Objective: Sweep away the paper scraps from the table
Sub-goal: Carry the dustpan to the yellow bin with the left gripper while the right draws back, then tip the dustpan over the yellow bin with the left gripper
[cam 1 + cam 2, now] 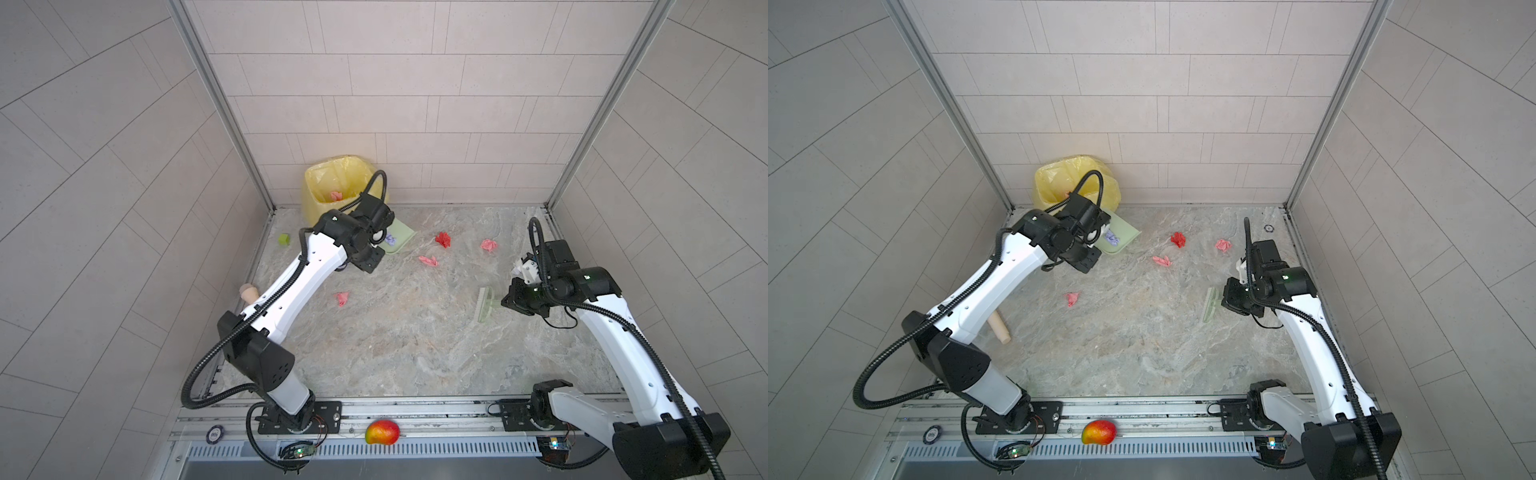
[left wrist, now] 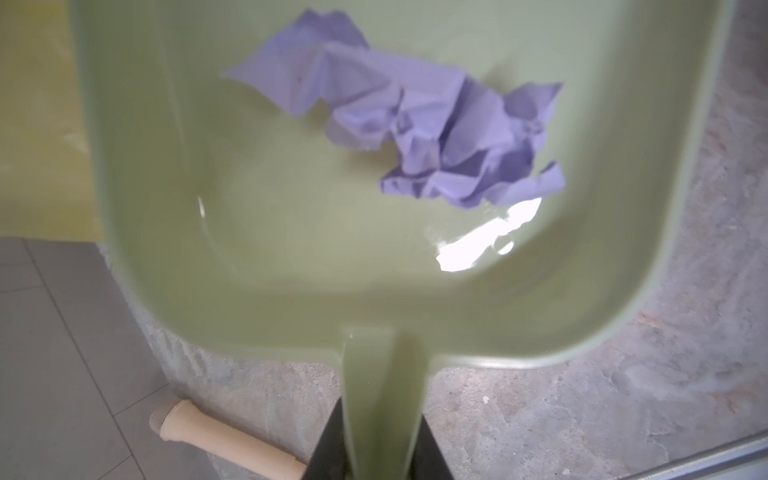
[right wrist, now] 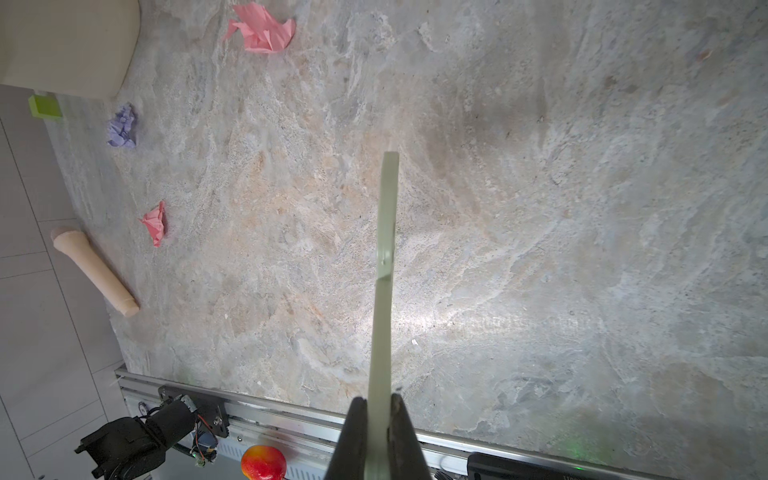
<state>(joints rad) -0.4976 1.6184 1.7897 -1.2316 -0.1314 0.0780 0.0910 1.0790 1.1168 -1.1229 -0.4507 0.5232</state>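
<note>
My left gripper (image 2: 384, 451) is shut on the handle of a pale green dustpan (image 2: 291, 257), held just in front of the yellow bin (image 1: 332, 183). A lavender paper scrap (image 2: 419, 129) lies in the pan. My right gripper (image 3: 377, 419) is shut on the flat handle of a pale green brush (image 1: 484, 305), bristles down over the right of the table (image 1: 415, 345). Red (image 1: 443, 239) and pink paper scraps (image 1: 490, 245) (image 1: 429, 261) (image 1: 342, 298) lie loose on the table. In the right wrist view another lavender scrap (image 3: 122, 126) lies near the far left edge.
A pink wad (image 1: 336, 194) lies inside the bin. A lime-green cube (image 1: 284, 239) and a beige wooden handle (image 1: 249, 293) lie along the left wall, partly under my left arm. A mango (image 1: 382, 432) rests on the front rail. Tiled walls close three sides.
</note>
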